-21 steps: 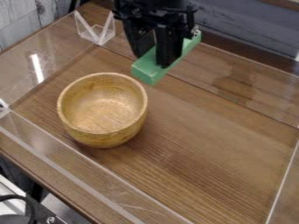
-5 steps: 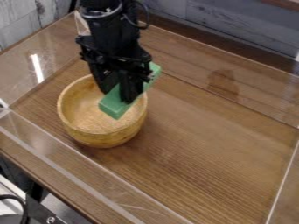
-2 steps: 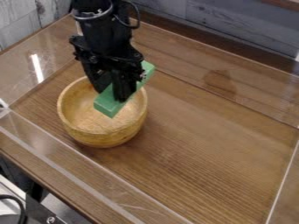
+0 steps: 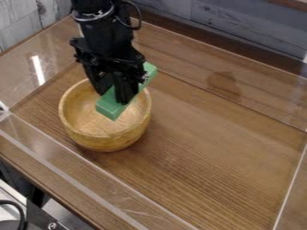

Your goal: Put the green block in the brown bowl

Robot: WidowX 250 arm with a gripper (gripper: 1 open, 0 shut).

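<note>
The brown bowl, round light wood with thick walls, stands on the left half of the wooden table. My black gripper hangs directly over it, shut on the green block. The bright green bar is held tilted, its lower end dipping inside the bowl's rim and its upper end poking out to the right of the fingers. Whether the block's lower end touches the bowl's floor cannot be told.
A clear plastic wall rims the wooden table along the front and left. A clear stand sits at the back left behind the arm. Grey planks run along the back.
The gripper carried the green block from the back of the table down over the bowl. In the last half second it has barely moved.
</note>
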